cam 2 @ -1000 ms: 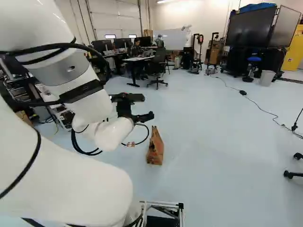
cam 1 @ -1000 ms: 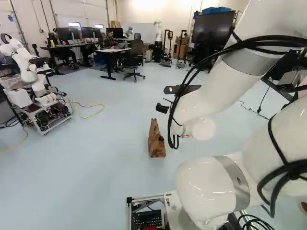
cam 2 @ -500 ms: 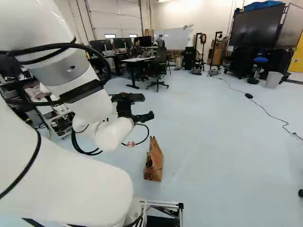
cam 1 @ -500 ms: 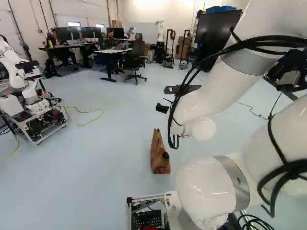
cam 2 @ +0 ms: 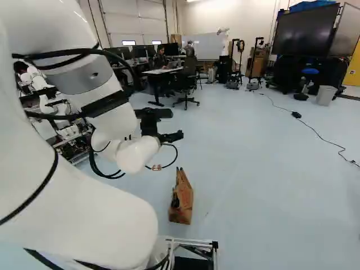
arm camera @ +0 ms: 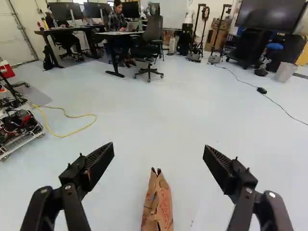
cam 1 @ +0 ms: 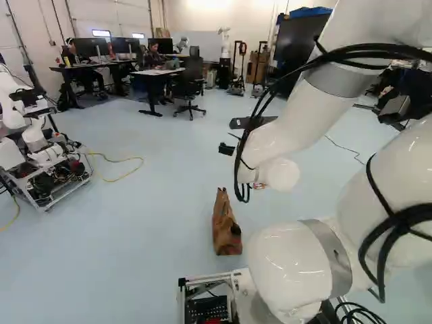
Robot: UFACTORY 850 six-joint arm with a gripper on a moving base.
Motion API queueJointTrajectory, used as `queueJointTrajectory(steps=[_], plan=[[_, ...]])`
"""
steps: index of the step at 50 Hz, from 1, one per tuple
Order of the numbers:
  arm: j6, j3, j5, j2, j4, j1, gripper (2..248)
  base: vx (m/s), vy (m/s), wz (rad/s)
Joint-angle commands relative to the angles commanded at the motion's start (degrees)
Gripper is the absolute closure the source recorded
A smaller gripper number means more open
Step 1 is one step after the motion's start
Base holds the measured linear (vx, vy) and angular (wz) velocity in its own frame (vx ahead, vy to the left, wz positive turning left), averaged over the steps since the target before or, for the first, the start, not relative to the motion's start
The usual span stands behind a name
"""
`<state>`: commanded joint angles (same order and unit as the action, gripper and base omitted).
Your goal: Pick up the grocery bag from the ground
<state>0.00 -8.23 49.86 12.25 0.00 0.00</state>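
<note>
The fingers (arm camera: 98, 162) stand wide apart, holding nothing. Ahead of their gap, the brown grocery bag (cam 2: 181, 203) stands on the floor (cam 2: 253, 225), lower middle of the right base view. It looks like soft, creased paper, probably light, though contents could add weight. Best pinched at its narrow top; squeezing lower might crumple it.

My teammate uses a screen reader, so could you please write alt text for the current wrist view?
A brown paper bag on a pale floor shows between two black, wide-open fingers, neither touching it. Beyond are a yellow cable, desks, an office chair and a large dark screen.
</note>
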Motion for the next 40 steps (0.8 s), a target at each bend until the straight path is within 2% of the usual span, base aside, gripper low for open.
queueJointTrajectory(steps=[17,40], plan=[[0.00,-3.68,-5.84,-4.08,0.04,0.00,3,0.000,0.000,0.000],[0.00,-14.20,-20.92,-14.72,1.30,-1.12,3,0.000,0.000,0.000]])
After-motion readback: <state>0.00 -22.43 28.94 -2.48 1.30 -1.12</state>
